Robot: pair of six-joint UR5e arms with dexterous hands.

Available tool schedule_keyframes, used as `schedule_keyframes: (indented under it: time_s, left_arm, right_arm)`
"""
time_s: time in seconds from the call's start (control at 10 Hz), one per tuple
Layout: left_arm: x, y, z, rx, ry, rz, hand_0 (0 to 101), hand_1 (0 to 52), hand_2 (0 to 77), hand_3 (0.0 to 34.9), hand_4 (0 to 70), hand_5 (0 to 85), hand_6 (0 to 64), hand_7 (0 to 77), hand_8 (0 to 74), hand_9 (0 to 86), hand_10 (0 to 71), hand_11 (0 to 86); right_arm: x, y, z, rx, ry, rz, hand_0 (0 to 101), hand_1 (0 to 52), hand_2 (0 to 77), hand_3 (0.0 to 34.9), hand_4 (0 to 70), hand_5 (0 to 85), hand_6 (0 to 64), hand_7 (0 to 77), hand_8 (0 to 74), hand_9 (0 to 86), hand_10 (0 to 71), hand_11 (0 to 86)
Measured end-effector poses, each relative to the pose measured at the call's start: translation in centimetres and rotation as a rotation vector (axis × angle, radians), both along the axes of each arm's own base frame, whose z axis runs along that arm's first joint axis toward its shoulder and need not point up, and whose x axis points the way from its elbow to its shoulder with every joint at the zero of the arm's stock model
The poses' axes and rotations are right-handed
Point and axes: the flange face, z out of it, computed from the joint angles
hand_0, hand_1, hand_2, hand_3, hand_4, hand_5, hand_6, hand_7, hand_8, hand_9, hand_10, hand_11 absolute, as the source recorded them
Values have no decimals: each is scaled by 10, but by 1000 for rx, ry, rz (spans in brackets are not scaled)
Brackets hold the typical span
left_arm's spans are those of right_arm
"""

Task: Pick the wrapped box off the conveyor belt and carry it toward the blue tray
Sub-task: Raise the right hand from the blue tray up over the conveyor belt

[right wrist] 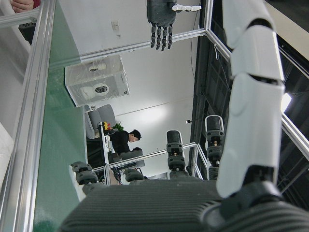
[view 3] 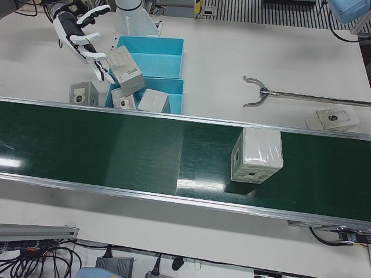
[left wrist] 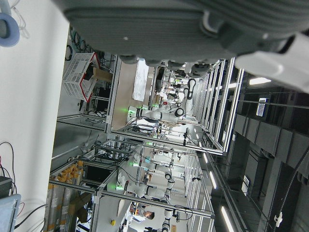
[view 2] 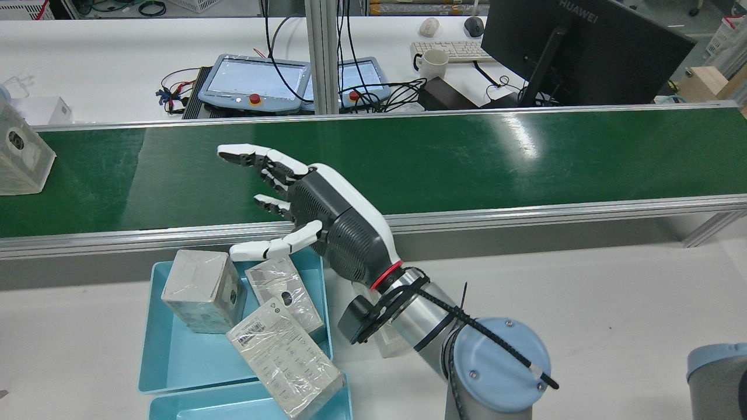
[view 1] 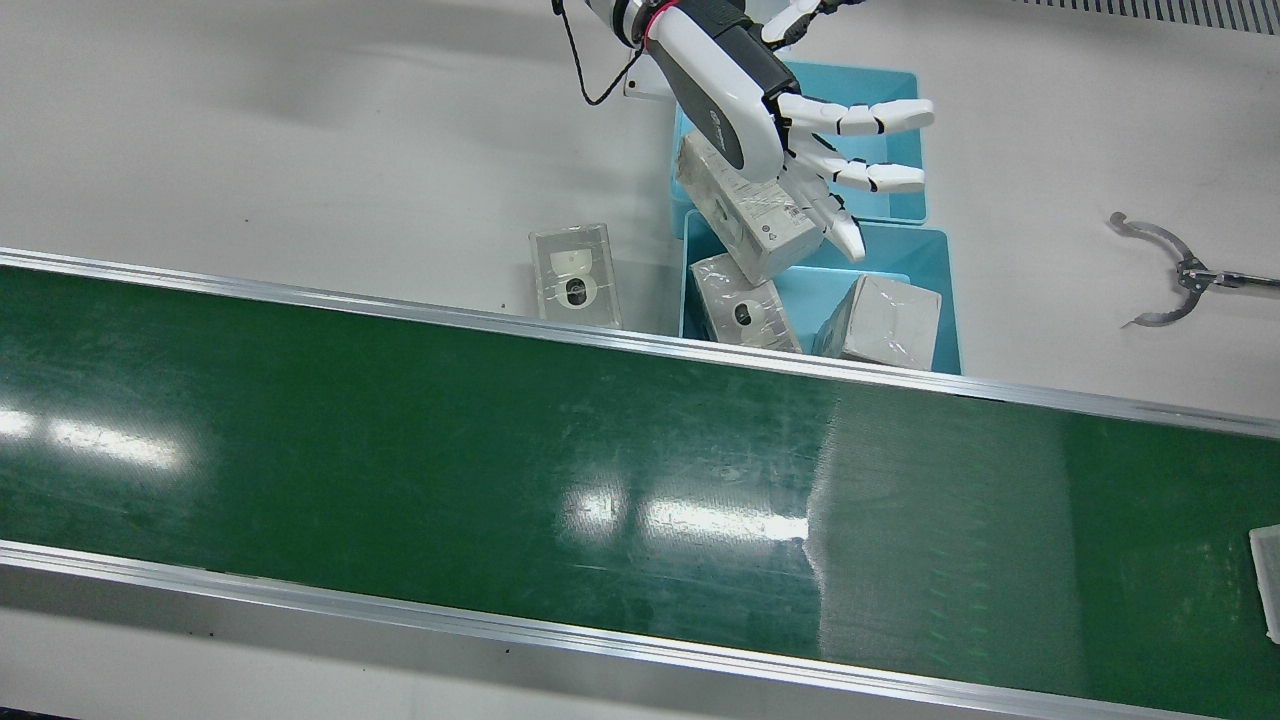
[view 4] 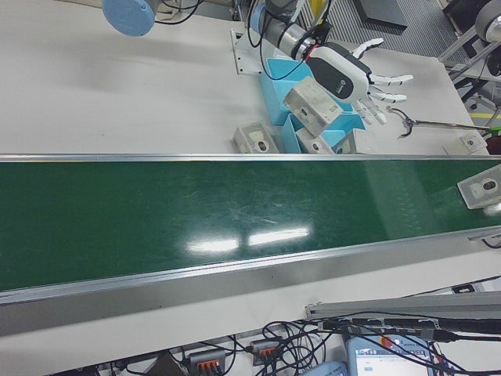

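Seen from the front, the conveyor belt (view 1: 400,420) spans the view. Past its far rail a tilted box (view 1: 745,205) lies across the rims of the blue trays (view 1: 905,90). Just over it is the right hand (view 1: 790,130), fingers spread wide and empty. The wrapped box (view 1: 1266,580) sits on the belt at the right edge, at 4 o'clock from that hand, well apart. The left hand (right wrist: 161,17) hangs straight-fingered, empty.
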Motion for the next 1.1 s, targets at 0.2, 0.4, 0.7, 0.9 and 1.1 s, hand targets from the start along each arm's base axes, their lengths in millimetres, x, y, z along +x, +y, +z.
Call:
schedule_keyframes:
  time_s: [0.2,0.4,0.7,0.9,1.1]
  left_arm:
    - [0,0,0,0,0,0,0,0,5,0,0,5,0,5,5,5,5,0]
    - [0,0,0,0,0,0,0,0,5,0,0,5,0,5,5,0,5,0]
    - [0,0,0,0,0,0,0,0,5,0,5,5,5,5,5,5,0,0]
    - [0,0,0,0,0,0,0,0,5,0,5,5,0,5,5,5,0,0]
    - [0,0,0,0,0,0,0,0,5,0,5,5,0,5,0,5,5,0]
  right_arm:
    - [66,-72,50,-4,94,110,469,136,191,304,218,185,0,196,0,22,44,87]
    - [152,-129,114,-61,175,226,466,136,196,305,180,185,0,202,0,16,44,44]
    - [224,-148,155,-107,201,307,467,153,202,305,164,196,0,207,0,22,33,65]
    - [255,-149,172,-110,232,312,466,153,196,305,164,196,0,196,0,22,38,65]
    - [286,-156,184,-118,285,279,462,109,114,304,180,191,0,196,0,22,11,27]
